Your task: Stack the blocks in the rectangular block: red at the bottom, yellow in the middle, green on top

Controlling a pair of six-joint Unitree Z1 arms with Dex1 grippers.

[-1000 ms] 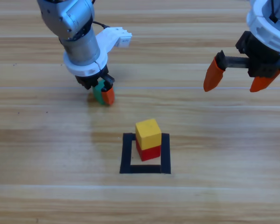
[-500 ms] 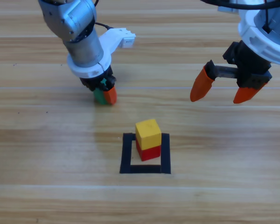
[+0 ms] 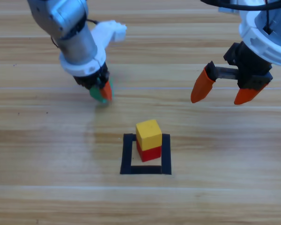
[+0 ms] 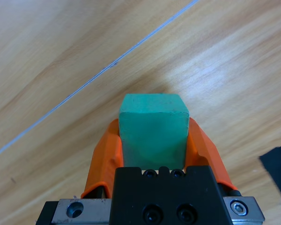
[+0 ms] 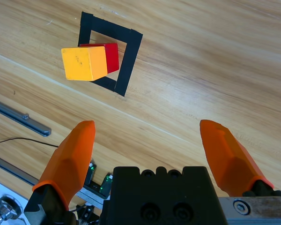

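A yellow cube (image 3: 148, 133) sits on a red cube (image 3: 150, 152) inside the black tape square (image 3: 127, 154); the right wrist view shows the same yellow cube (image 5: 84, 63), red cube (image 5: 110, 56) and tape square (image 5: 129, 63). My left gripper (image 3: 101, 92) is up and to the left of the stack, shut on the teal-green cube (image 3: 98, 93). In the left wrist view the green cube (image 4: 152, 128) fills the gap between the orange jaws of the left gripper (image 4: 153, 145). My right gripper (image 3: 222, 90) hangs open at the upper right, holding nothing; its own view shows the right gripper (image 5: 152, 140) with jaws spread wide.
Bare wooden table (image 3: 225, 154) lies around the tape square. A corner of black tape (image 4: 278, 168) shows at the right edge of the left wrist view. Metal rails and a cable (image 5: 18, 119) run along the table's edge in the right wrist view.
The left gripper has shifted slightly left and tilted with the green cube in its jaws. The right arm moved in toward the left a second ago and has held still since.
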